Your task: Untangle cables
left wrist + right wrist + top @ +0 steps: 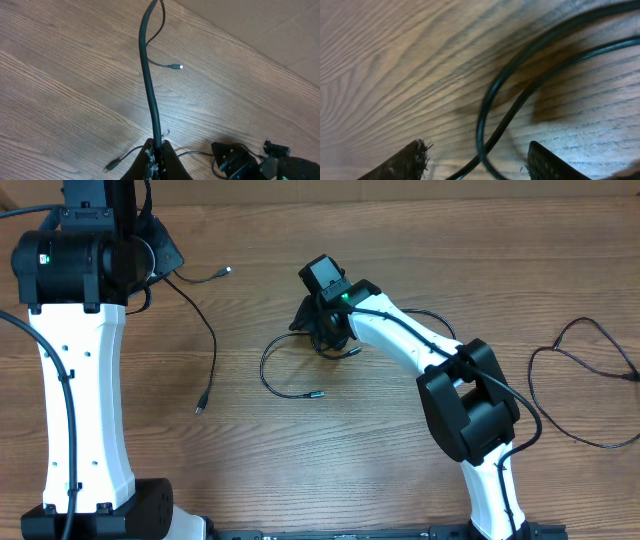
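Three thin black cords are seen from overhead on the wooden table (330, 470). The held cable (213, 345) trails from the left gripper (155, 255), the looped cable (265, 368) lies beneath the right gripper (322, 330), and the far cable (531, 380) is spread well apart near the right edge.

From the left wrist, the left gripper (157, 150) is seen clamped on the held cable (147, 75), whose silvery plug (178, 66) rests on the wood.

From the right wrist, the right gripper's fingers (412, 160) are seen spread wide, with the looped cable (481, 120) lying ungrasped between them.
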Tool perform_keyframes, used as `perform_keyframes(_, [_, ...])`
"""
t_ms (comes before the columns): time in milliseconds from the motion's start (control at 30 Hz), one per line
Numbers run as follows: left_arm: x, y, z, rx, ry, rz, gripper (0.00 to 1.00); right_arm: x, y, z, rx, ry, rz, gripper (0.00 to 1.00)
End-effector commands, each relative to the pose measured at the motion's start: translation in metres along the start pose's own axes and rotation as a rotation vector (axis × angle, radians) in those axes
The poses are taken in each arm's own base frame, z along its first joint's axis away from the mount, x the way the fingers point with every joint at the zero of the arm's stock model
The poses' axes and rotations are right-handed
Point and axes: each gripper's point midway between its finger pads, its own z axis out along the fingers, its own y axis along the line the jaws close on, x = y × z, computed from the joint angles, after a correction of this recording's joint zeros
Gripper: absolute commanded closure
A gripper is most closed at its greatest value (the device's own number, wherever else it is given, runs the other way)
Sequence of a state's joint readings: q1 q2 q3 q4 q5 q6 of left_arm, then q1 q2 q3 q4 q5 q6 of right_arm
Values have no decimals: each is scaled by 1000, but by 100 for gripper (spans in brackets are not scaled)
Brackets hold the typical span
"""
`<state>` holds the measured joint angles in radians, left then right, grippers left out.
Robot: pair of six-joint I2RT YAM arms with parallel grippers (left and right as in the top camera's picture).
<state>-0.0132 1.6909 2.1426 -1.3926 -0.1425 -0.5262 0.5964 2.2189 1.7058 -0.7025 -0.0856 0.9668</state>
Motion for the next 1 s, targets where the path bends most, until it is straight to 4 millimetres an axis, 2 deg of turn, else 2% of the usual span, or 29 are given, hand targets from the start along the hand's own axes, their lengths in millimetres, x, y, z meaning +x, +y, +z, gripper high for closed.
perform_keyframes(0, [0, -1, -2, 8, -1, -21, 96, 1, -3, 12, 9, -5, 59, 41])
perform_keyframes(67, [0, -1, -2, 7, -1, -21, 96, 3, 4, 13, -15, -4, 50, 48])
perform_keyframes(267, [0, -1, -2, 7, -1, -21, 96, 17, 7, 15, -7, 18, 29, 56])
perform_keyframes(467, [0, -1, -2, 7, 0, -20, 96, 21, 8, 16, -3, 20, 3, 96])
perform_keyframes(567, [1, -2, -2, 13, 3, -20, 96, 14, 0, 13, 12, 20, -70, 96])
perform_keyframes(633, [1, -2, -2, 14, 4, -20, 96, 2, -4, 5, 15, 11, -159, 96])
perform_keyframes(700, [1, -2, -2, 14, 4, -20, 96, -16, -14, -11, 36, -6, -209, 96])
perform_keyframes(767, [1, -2, -2, 14, 3, -20, 96, -44, -29, -39, 78, -47, -241, 96])
perform_keyframes(867, [1, -2, -2, 14, 4, -20, 96, -83, -47, -86, 120, -111, -284, 96])
perform_keyframes(967, [1, -2, -2, 14, 4, -20, 96, -124, -81, -145, 206, -185, -271, 96])
